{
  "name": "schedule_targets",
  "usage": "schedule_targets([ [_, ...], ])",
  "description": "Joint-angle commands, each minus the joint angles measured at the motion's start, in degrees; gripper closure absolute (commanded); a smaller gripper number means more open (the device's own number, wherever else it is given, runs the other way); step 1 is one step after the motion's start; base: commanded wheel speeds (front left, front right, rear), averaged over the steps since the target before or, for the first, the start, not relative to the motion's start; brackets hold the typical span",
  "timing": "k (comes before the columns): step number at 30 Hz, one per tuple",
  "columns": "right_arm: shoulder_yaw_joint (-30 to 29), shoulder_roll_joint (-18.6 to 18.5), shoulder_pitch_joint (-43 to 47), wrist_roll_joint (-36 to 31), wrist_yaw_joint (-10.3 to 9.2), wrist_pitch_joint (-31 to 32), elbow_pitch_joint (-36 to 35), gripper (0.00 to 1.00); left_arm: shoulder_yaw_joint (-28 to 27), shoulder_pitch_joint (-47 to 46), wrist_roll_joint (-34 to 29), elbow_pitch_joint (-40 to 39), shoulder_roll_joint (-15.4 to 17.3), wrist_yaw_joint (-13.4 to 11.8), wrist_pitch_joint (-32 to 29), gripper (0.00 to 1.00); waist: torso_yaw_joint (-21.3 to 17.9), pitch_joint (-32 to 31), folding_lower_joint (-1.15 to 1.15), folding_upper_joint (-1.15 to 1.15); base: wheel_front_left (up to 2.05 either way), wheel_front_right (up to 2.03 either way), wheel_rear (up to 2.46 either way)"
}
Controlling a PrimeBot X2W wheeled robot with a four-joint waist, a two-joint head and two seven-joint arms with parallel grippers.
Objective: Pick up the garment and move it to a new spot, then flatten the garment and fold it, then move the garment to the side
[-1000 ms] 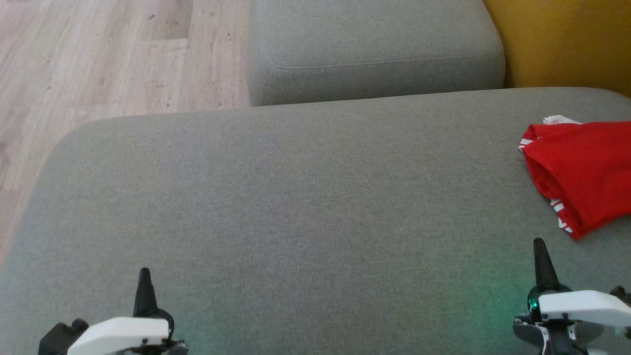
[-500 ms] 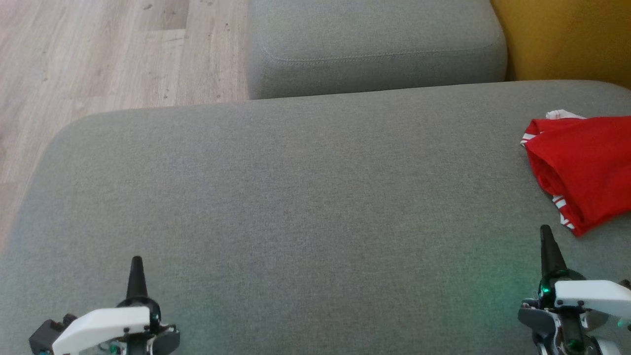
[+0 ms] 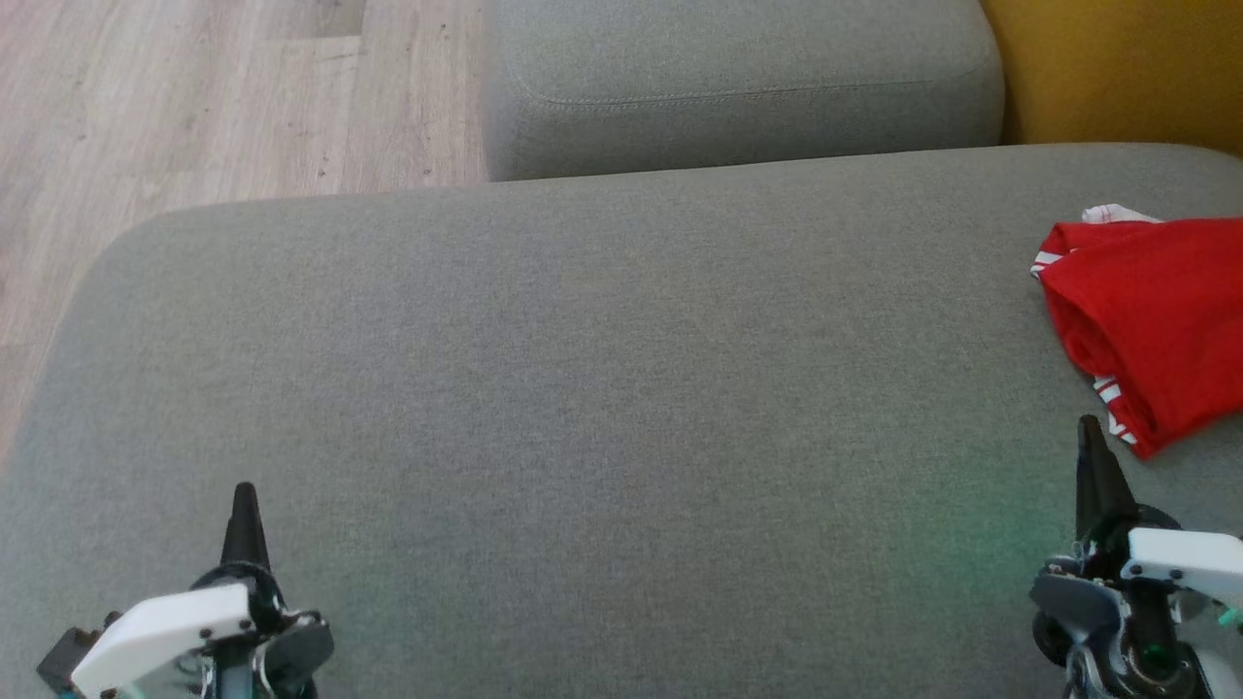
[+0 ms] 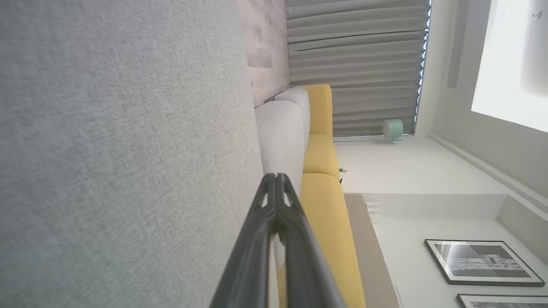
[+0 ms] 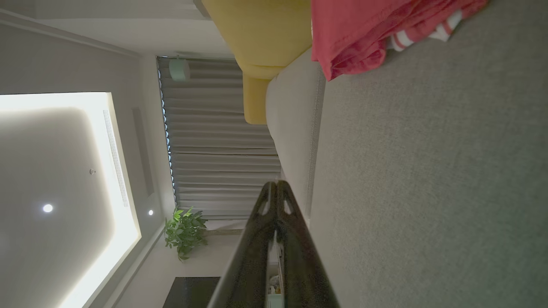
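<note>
A broad grey upholstered seat [image 3: 583, 388] lay in front, a second grey cushion [image 3: 738, 87] beyond it, pale wooden floor [image 3: 194, 97] to the left, yellow upholstery [image 3: 1117, 68] to the right. Pleated grey curtains [image 4: 355, 64], a potted plant [image 5: 184, 231] and a glowing ceiling panel [image 5: 55, 171] stood farther off

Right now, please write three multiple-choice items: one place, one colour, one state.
1. Where on the grey cushion does the garment lie?
A. on the robot's right side
B. in the middle
C. on the robot's left side

2. What is the garment's main colour?
A. blue
B. red
C. green

3. How is the right hand?
A. shut and empty
B. wide open
C. shut on the garment

Answers: 1 A, it lies beyond the right hand in the head view; 2 B, red cloth with white stripes; 3 A, its fingers meet with nothing between.
</note>
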State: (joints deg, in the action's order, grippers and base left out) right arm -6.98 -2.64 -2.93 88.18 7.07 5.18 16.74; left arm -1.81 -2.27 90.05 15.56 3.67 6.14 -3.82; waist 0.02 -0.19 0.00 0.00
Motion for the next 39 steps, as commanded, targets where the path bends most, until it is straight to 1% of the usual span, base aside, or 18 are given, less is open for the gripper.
schedule_targets([
  [1,0.7,-0.2,-2.9,2.0,0.41,0.8,-2.5,1.00,-2.2,-3.4,1.8,-1.6,0.6,0.9,-0.6,1.00,0.0,0.1,0.00,0.00,0.00,0.00,0.00],
  [5,0.4,-0.2,-3.3,4.0,0.42,1.3,-2.7,1.00,-2.8,-3.8,3.7,-1.6,0.6,1.4,-1.1,1.00,0.0,0.4,0.00,0.00,0.00,0.00,0.00],
  [39,0.5,-0.2,-3.3,4.0,0.42,1.3,-2.7,1.00,-3.5,-3.8,3.1,-1.6,0.1,1.4,-1.7,1.00,0.0,0.4,0.00,0.00,0.00,0.00,0.00],
])
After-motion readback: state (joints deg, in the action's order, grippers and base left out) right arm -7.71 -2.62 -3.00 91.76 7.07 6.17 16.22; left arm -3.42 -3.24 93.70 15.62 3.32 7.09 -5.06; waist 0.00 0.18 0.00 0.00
